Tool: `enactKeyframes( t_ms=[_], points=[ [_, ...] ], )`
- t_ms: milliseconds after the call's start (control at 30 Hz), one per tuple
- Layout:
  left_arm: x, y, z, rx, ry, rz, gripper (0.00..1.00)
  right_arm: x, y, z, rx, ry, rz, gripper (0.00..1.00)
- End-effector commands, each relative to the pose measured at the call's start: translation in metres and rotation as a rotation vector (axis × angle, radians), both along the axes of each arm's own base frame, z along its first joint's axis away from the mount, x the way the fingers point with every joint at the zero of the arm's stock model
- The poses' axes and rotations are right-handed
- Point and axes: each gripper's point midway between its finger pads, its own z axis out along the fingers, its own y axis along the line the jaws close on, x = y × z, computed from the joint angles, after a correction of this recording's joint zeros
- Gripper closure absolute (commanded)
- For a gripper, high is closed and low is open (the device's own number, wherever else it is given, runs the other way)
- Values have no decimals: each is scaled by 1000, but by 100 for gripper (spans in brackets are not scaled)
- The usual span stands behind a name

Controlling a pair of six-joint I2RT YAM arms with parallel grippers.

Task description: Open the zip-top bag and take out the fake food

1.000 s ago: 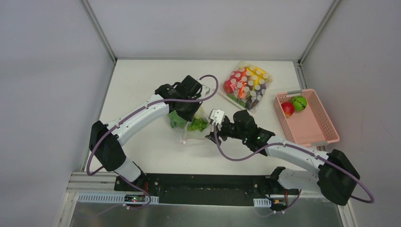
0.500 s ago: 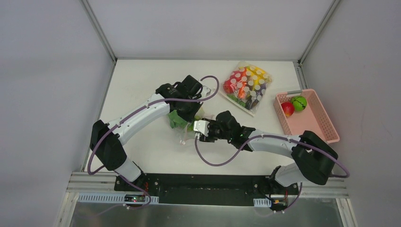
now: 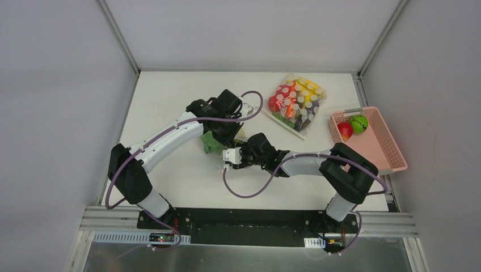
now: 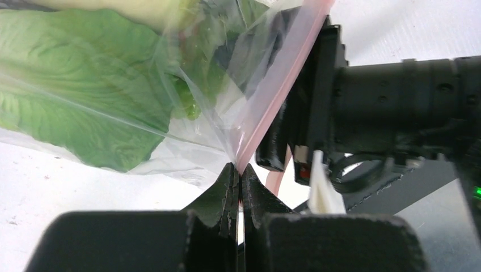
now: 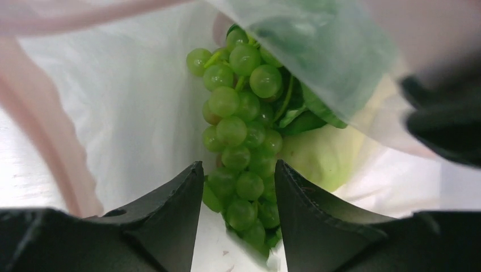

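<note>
Right wrist: right end effector (image 5: 238,170), open, now advanced into zip-top bag (image 5: 130,102), astride grapes (image 5: 238,119); left end effector (image 4: 239,177) clamps zip strip (image 4: 272,96); extraction likely next.

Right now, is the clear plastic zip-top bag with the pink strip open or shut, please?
Open: the right gripper straddles green plastic grapes inside the bag.

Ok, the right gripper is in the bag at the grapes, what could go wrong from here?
The right gripper straddles the grapes with bag film close by; closing might pinch plastic too. The left gripper holds the zip-top bag only by its thin edge, which could slip during the pull.
</note>
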Motion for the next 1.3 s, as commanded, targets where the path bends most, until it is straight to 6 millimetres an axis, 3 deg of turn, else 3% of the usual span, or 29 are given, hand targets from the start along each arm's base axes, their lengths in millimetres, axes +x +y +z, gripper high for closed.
enactKeyframes(
  t_ms=[0, 200, 400, 567, 933, 1267],
  points=[
    [-2, -8, 14, -37, -10, -36, 100, 15, 14, 1, 6, -77, 7, 48],
    [-3, -7, 15, -38, -11, -37, 100, 26, 8, -25, -34, -77, -43, 50],
    [-1, -5, 16, -28, -24, -29, 100, 28, 3, -29, -32, -61, -84, 77],
    [2, -1, 14, -7, -36, -15, 100, 25, 1, -20, -3, -48, -100, 100],
    [10, 7, 7, 48, -46, 38, 100, -8, 0, 24, 161, 50, -105, 100],
    [9, 3, 3, 42, -23, 36, 100, -17, 2, 80, 357, 72, -122, 100]
  ],
)
